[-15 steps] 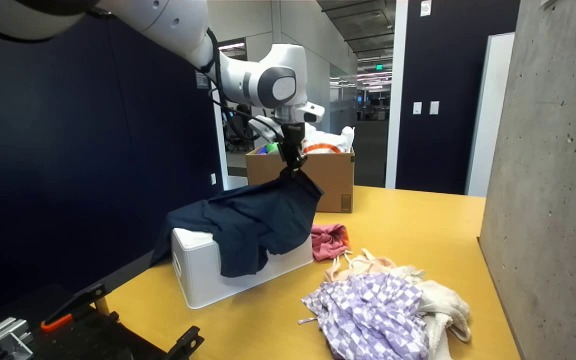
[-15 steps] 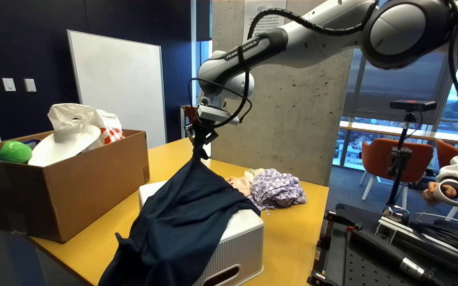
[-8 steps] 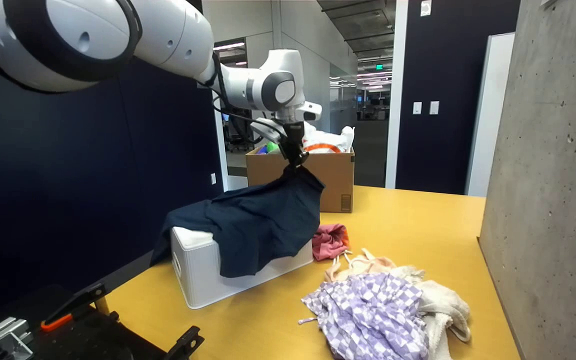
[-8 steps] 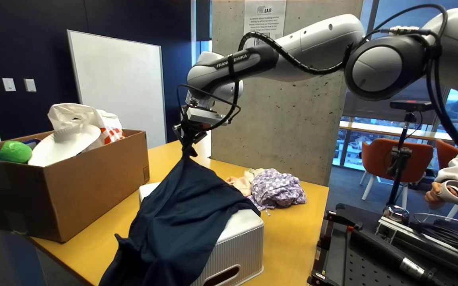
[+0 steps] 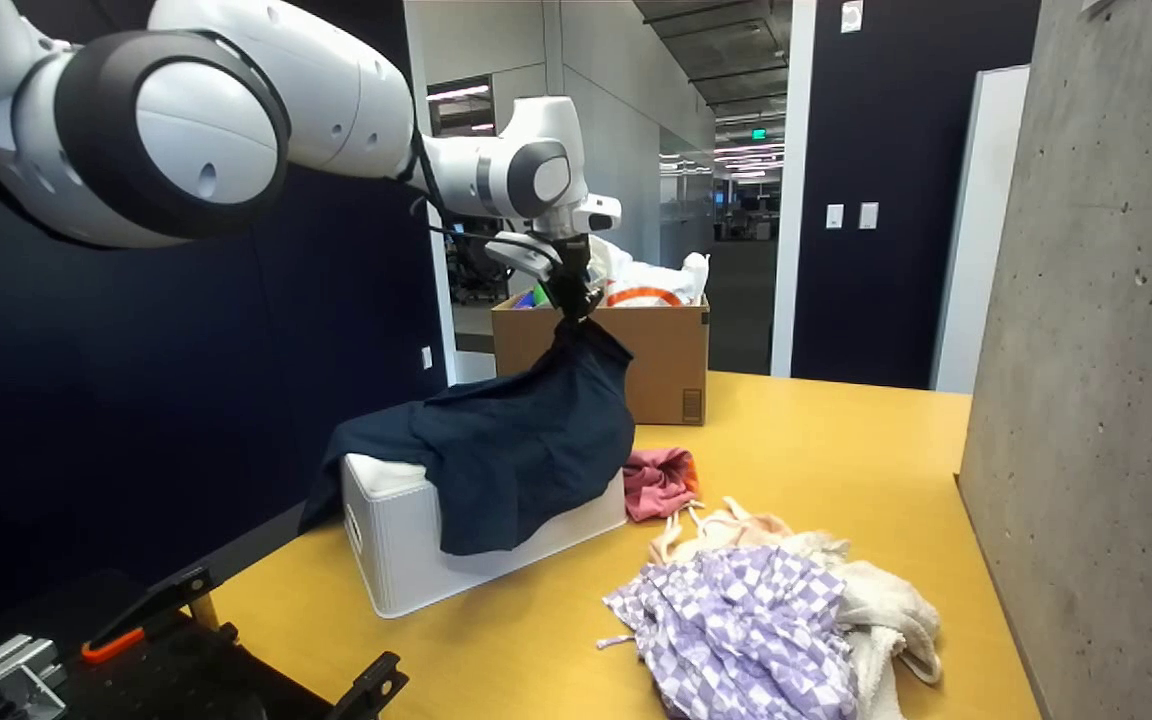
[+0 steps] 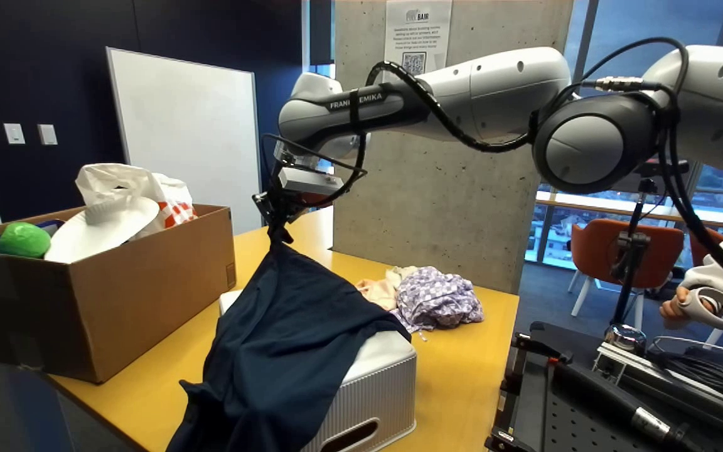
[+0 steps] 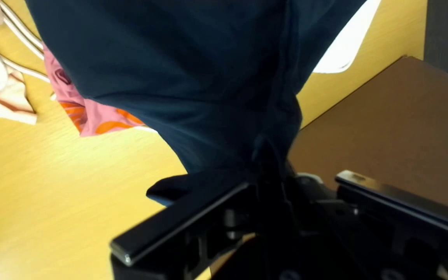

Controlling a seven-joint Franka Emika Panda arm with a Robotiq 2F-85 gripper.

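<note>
Navy-blue creased cloth (image 6: 286,339) rises to 1 gathered end, pinched in the narrowed black gripper (image 6: 277,228), left of centre in an exterior view; below, it drapes over a white ribbed box (image 6: 386,382) to the frame's bottom edge. A brown cardboard carton (image 6: 154,301) stands at far left.

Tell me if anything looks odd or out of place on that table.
Nothing looks spilled or damaged. The white bin seems upside down: its closed face is on top, under the dark cloth that the gripper pinches, and its handle slot sits low. The clothes nearby are just crumpled.
</note>
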